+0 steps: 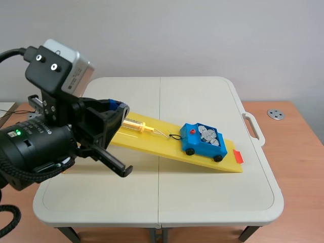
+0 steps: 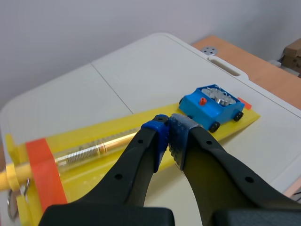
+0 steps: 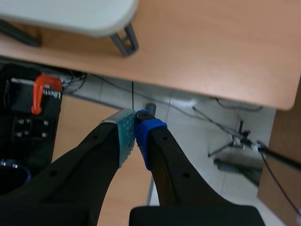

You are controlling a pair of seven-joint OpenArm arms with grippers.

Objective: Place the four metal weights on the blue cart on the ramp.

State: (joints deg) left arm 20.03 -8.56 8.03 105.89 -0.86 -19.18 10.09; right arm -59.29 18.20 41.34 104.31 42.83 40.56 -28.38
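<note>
A yellow plastic ramp (image 1: 162, 146) bars the middle of the white folding table (image 1: 202, 96). There is bare tabletop beyond it, and the black left arm (image 1: 45, 147) crowds its raised end.

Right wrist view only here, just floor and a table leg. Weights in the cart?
Observer: Yes. The scene view shows silver weights piled in the blue cart; exact count unclear.
Operator: Cart position?
Observer: Near the low end of the yellow ramp, wheels on it.
Operator: Other arm?
Observer: The left gripper is shut on nothing, over the ramp uphill of the cart.
</note>
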